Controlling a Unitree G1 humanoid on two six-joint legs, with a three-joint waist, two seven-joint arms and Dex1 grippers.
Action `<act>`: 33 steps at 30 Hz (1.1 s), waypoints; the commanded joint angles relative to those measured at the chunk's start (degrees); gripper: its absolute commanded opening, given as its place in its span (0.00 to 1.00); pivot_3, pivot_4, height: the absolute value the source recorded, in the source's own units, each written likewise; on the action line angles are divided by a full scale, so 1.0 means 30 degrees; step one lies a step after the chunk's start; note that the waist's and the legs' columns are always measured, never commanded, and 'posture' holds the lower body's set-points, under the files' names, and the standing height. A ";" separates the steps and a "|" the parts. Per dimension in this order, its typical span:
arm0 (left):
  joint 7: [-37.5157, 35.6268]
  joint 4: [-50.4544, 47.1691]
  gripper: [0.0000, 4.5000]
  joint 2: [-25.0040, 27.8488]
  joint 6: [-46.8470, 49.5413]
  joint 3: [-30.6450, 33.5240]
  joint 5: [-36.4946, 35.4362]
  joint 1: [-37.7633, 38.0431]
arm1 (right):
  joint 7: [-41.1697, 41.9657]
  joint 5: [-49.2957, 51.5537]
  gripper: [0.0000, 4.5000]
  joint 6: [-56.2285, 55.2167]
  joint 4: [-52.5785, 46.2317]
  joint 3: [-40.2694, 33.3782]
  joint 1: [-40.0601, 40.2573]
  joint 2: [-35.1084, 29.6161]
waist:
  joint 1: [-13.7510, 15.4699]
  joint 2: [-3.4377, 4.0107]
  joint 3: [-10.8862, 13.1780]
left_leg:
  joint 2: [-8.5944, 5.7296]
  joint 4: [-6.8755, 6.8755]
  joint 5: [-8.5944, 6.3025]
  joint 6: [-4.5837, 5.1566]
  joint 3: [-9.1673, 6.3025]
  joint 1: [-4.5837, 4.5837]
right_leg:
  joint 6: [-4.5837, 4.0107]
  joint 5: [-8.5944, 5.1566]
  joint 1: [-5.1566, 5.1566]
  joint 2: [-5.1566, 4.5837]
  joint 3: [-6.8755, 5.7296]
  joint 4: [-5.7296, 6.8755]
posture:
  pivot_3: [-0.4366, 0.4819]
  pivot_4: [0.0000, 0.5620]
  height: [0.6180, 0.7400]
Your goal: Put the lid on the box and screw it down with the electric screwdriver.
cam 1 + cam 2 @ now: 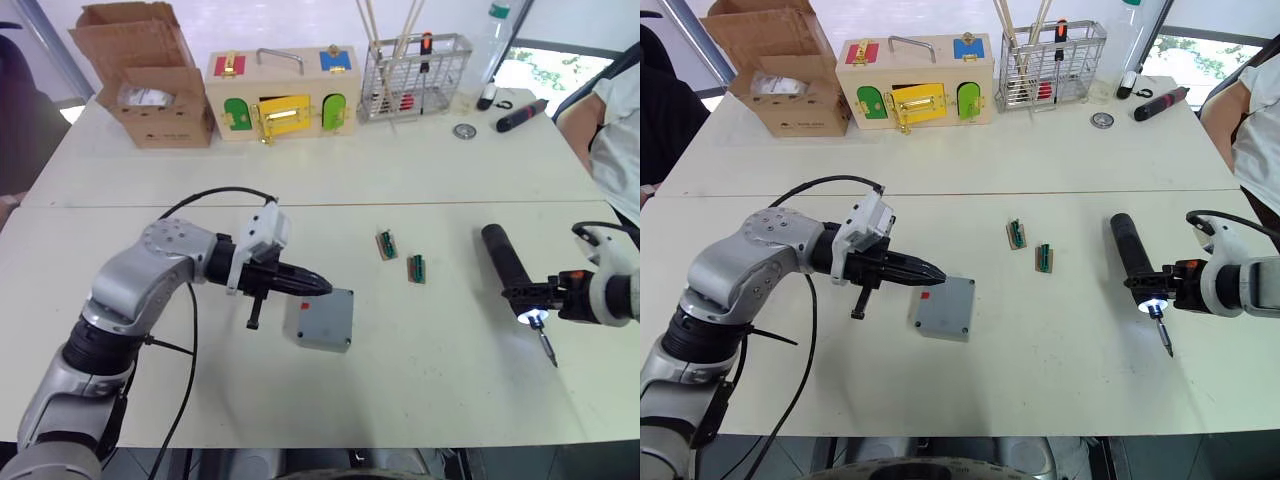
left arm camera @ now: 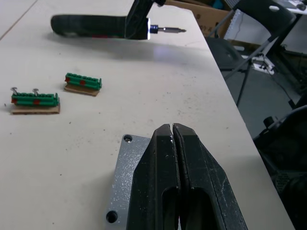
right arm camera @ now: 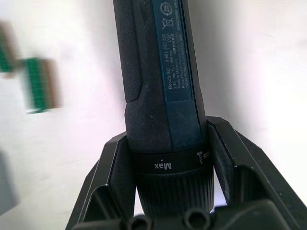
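Left eye view: pale table [image 1: 420, 400], two tops butted along a seam, bright window behind. Along the far edge, well beyond both claws: open cardboard box [image 1: 150, 85], wooden box with coloured doors [image 1: 283, 95], wire rack [image 1: 413, 77], small black-and-red tool [image 1: 521, 116].

Left gripper [image 1: 318, 286], fingers pressed together on nothing, tips over the box [image 1: 326, 320]; lid [image 1: 948, 303] lying flat on top of it. Red mark on the box top just under the fingertips, plain in the right eye view. Two green terminal blocks [image 1: 402, 257] beyond the claw, between it and the right gripper [image 1: 527, 296].

Right gripper clamped on the electric screwdriver [image 1: 505, 264] near its lit tip, bit slanting to the table.

Left wrist view: lid's corner holes beside the closed fingers [image 2: 163, 191], tiny screws standing on one block.

Right wrist view: "Max" on the collar between the fingers [image 3: 108, 177], printed blue label along the body.
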 commanded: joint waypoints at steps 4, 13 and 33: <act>-0.0044 -0.0092 0.00 0.1282 -0.1195 -0.0532 0.1373 0.0555 | 0.1177 -0.4048 0.43 0.0739 0.0301 -0.0465 -0.1507 0.0931 | 0.0046 0.0001 0.0000 | 0.0000 0.0027 -0.0001 0.0008 -0.0001 0.0025 | -0.0013 0.0010 0.0008 0.0002 0.0010 0.0059 | 0.48 0.27 1.00; -0.0079 0.2148 0.00 0.1814 -0.2096 -0.0029 0.2099 0.0688 | 0.2360 -0.8558 0.99 0.0293 -0.0765 -0.1591 -0.1972 0.2064 | 0.0080 -0.0003 0.0001 | -0.0004 0.0063 -0.0001 0.0009 0.0000 0.0027 | -0.0012 0.0013 -0.0001 0.0001 0.0014 0.0117 | 0.48 0.27 1.00; -0.0142 0.0970 0.00 0.2506 -0.1065 -0.0755 0.2723 0.2814 | 1.0411 -1.1096 0.99 -0.7295 -1.6286 0.0833 0.4469 0.8325 | 0.0104 -0.0015 0.0019 | -0.0020 0.0310 -0.0022 0.0042 -0.0059 -0.0014 | 0.0021 0.0032 0.0038 -0.0022 -0.0017 0.0243 | 0.48 0.27 1.00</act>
